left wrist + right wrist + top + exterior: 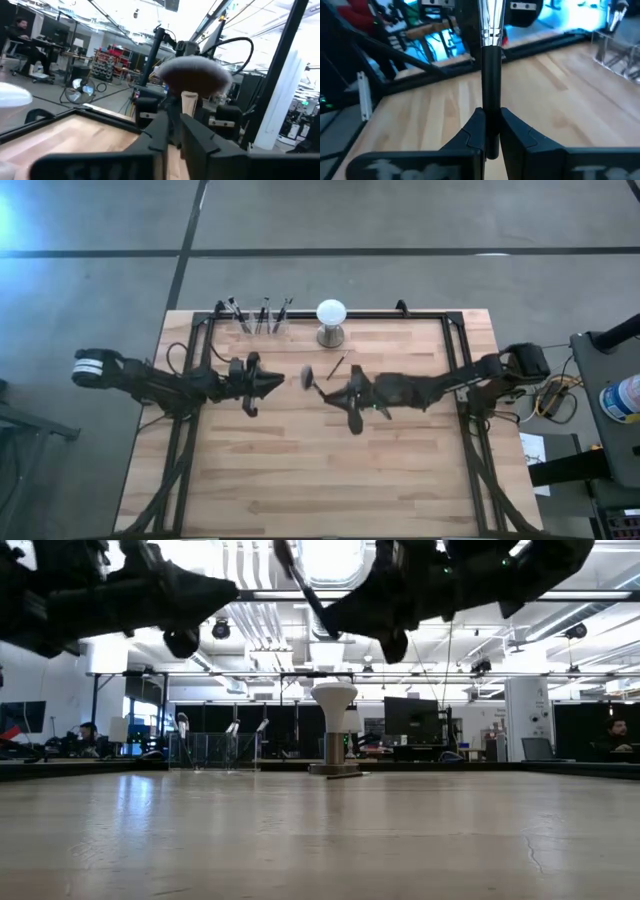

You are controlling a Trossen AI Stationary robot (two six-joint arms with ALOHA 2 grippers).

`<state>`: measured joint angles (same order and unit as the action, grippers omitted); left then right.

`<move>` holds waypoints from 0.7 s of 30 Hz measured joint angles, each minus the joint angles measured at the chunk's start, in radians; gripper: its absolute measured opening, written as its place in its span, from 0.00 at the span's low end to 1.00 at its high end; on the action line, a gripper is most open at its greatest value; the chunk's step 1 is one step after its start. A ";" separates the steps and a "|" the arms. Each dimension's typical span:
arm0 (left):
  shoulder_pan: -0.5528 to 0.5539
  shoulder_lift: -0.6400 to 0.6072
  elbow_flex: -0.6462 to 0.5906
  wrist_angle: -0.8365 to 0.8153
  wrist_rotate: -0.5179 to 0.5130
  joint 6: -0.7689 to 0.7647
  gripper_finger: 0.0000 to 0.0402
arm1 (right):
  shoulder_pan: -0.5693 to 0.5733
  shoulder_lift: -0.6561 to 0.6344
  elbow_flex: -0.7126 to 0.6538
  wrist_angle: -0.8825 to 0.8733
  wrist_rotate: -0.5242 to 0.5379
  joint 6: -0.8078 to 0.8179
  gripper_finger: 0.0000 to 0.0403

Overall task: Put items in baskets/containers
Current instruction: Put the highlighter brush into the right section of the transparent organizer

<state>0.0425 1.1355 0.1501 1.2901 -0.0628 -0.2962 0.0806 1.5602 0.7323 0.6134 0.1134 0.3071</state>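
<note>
While the right gripper [330,391] hangs over the middle of the table [300,480], it pinches the dark handle of a brush [490,75] tight between its two fingers. The brush is up in the air, not touching the wood, and its fluffy head points toward 9 o'clock, at the left gripper [278,383]. That one hovers close by, just apart from the brush head. Its fingers look almost pressed together, with nothing between them.

The clear cups [258,326] stand in a row at the far edge, at about 11 o'clock from the table's middle, and some brushes already stand in them. A white globe [331,313] on a stand sits beside them at 12 o'clock. One loose brush [338,365] lies flat on the wood, between the globe and the right gripper.

This looks like the carrying step: one brush is picked up but not yet in a cup. Next, the brush likely has to travel toward 11 o'clock, get tipped upright over a cup, and only then be let go. The loose brush would still be left to fetch.
</note>
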 joint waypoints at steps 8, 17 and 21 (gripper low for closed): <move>-0.001 0.096 0.141 -0.029 0.077 -0.011 0.30 | -0.065 0.017 0.008 0.155 -0.093 -0.044 0.07; 0.000 0.207 0.289 -0.035 0.104 0.019 0.34 | -0.077 0.019 0.044 0.161 -0.122 -0.084 0.07; 0.001 0.222 0.329 -0.037 0.105 0.038 0.34 | -0.089 0.019 0.044 0.158 -0.122 -0.086 0.07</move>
<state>0.0431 1.3580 0.4786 1.2534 0.0425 -0.2578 -0.0079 1.5795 0.7765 0.7714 -0.0083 0.2207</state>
